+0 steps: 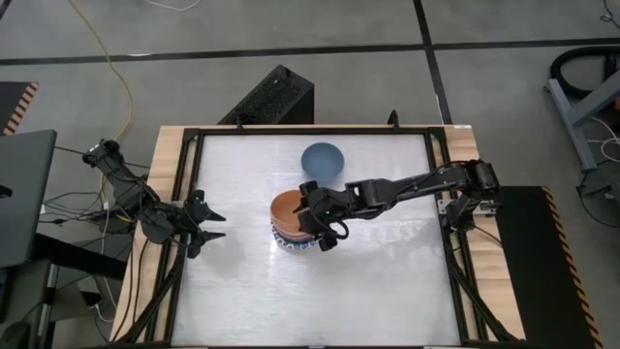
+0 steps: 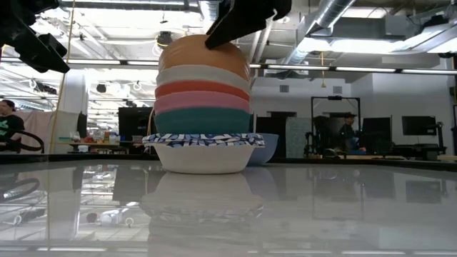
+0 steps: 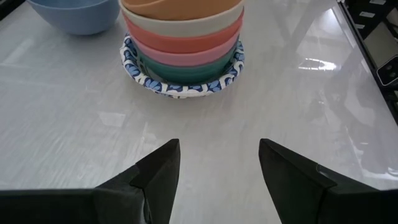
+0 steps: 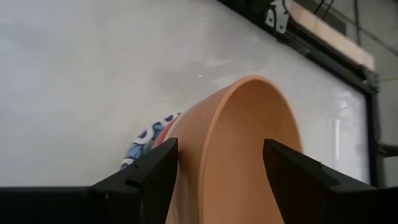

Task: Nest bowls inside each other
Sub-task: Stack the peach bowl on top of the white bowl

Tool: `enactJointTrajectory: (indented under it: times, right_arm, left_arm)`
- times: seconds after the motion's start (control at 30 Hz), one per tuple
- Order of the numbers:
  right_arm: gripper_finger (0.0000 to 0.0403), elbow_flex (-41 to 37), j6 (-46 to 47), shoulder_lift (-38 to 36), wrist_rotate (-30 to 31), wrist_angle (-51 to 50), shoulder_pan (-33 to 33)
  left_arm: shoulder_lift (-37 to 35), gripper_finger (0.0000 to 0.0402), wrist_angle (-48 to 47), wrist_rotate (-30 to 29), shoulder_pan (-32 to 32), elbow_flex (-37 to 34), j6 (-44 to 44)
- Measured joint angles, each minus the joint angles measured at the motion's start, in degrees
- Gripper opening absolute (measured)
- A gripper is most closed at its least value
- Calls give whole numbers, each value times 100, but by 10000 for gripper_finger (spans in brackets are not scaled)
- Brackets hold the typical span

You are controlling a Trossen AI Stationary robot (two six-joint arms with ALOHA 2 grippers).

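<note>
stack of bowls (image 1: 295,225), desk (image 1: 387,281) centre, orange bowl (image 4: 249,143) on top. right gripper (image 1: 323,221) jaws spread astride its rim; lift straight clear. blue bowl (image 1: 323,159) just beyond, unstacked. left gripper (image 1: 205,225) parked, jaws spread.

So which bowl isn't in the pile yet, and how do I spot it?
Find the white table and the colourful stack of bowls in its middle. Just beyond the stack, toward the table's far edge, sits the blue bowl. It is the only bowl standing alone, plain blue all over.
</note>
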Motion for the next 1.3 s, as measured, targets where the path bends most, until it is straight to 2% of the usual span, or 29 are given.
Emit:
enactJointTrajectory:
  times: [0.17, 0.43, 0.5, 0.63, 0.7, 0.77, 0.87, 1.07, 1.2, 1.3]
  right_arm:
    - [255, 0, 128, 0, 463, 137, 124]
    - [255, 0, 202, 0, 499, 320, 413]
    - [255, 0, 319, 0, 979, 417, 517]
    - [242, 0, 404, 0, 2562, 471, 746]
    - [222, 0, 453, 0, 3215, 472, 878]
    - [194, -16, 678, 0, 3514, 547, 1004]
    - [142, -75, 1041, 5, 3523, 558, 1160]
    - [48, -208, 1133, 19, 3523, 591, 1334]
    - [11, -208, 1256, 19, 3431, 582, 1294]
    - [8, -208, 1256, 19, 3425, 582, 1262]
  left_arm:
    - [2, 208, 0, 0, 2, 0, 0]
    - [2, 208, 0, 0, 0, 2, 0]
    - [0, 208, 2, 0, 0, 0, 0]
    - [1, 208, 1, 0, 2, 2, 0]
    - [1, 208, 2, 0, 0, 2, 0]
    - [0, 208, 0, 0, 2, 2, 0]
    - [0, 208, 0, -1, 1, 2, 0]
    - [0, 208, 2, 0, 0, 2, 2]
    - [2, 208, 1, 0, 0, 1, 0]
    - [0, 208, 2, 0, 2, 0, 0]
